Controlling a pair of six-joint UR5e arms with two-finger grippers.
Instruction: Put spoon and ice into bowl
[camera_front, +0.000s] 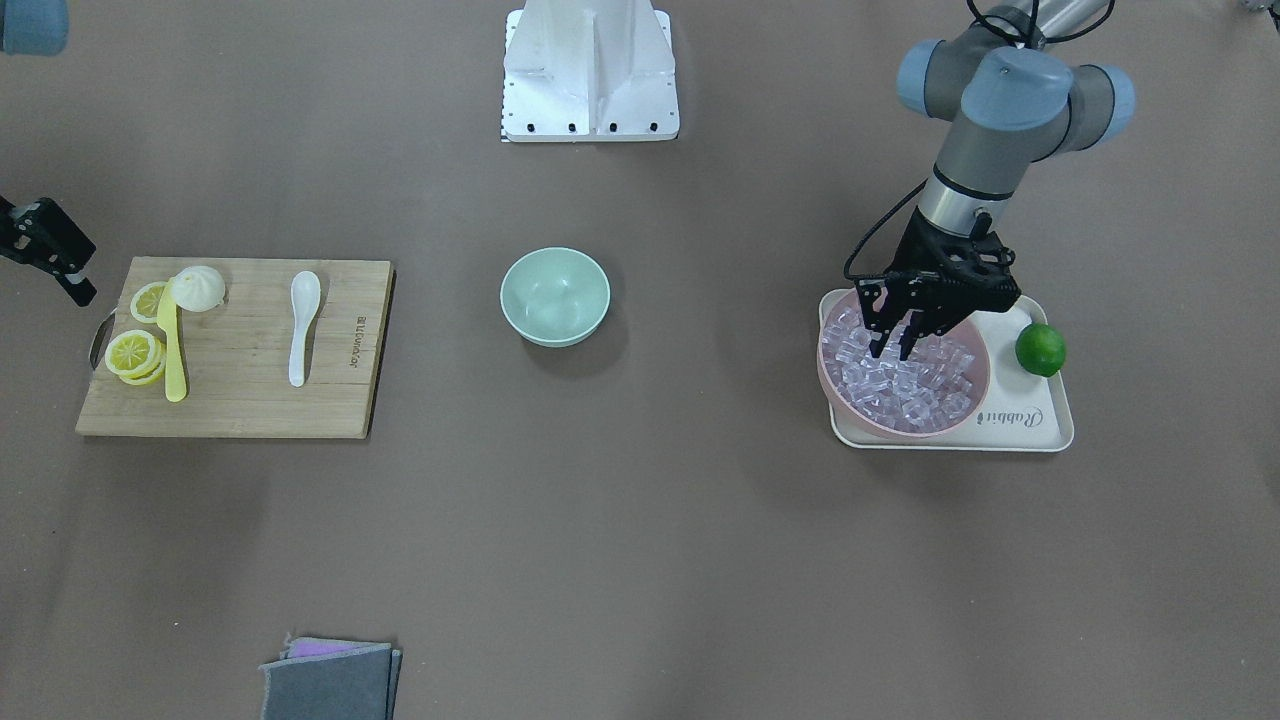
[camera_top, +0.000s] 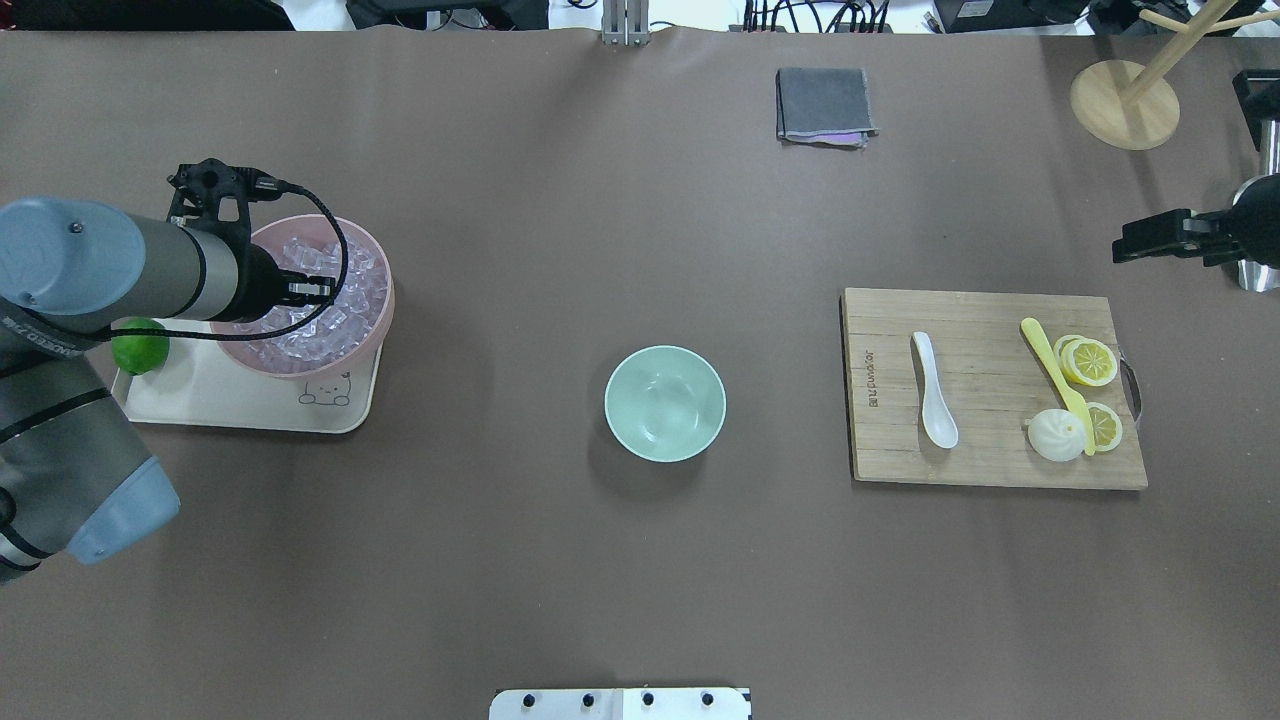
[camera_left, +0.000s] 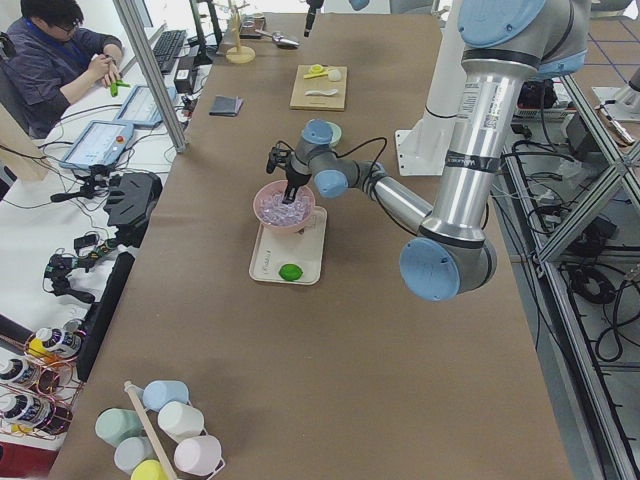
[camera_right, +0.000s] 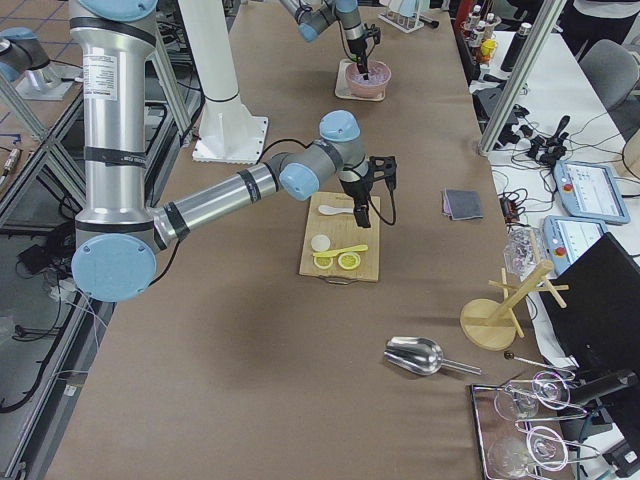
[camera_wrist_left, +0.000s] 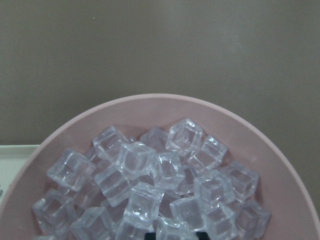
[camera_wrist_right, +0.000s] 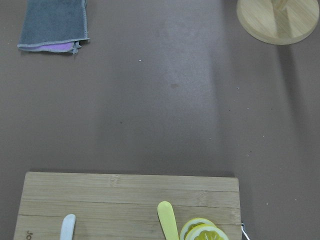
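1. Two arms are seen at the desk (camera_front: 640, 540). The left gripper (camera_front: 893, 350) is pointed down over the pink bowl (camera_front: 838, 395), and its fingers (camera_front: 879, 345) are parted by a narrow gap, with the tips lowered among the ice (camera_front: 905, 388). Whether a cube is pinched cannot be told.
2. The ice is heaped in the pink bowl, which is set on a cream tray (camera_front: 1035, 425) just beside a lime (camera_front: 1040, 350).
3. The bowl (camera_front: 555, 296) is placed at mid-desk, well apart from both the tray and the cutting board (camera_front: 240, 400).
4. The spoon (camera_front: 302, 325) is laid flat on the cutting board, scoop toward the robot. It is kept apart from the yellow knife (camera_front: 172, 345), the lemon slices (camera_front: 133, 352) and the white bun (camera_front: 198, 288).
5. The right gripper (camera_top: 1128, 246) is held above the desk beyond the board's lemon end. Whether its fingers are spread or pressed together cannot be told.
6. A folded grey cloth (camera_front: 330, 680) is laid near the desk's operator-side edge.
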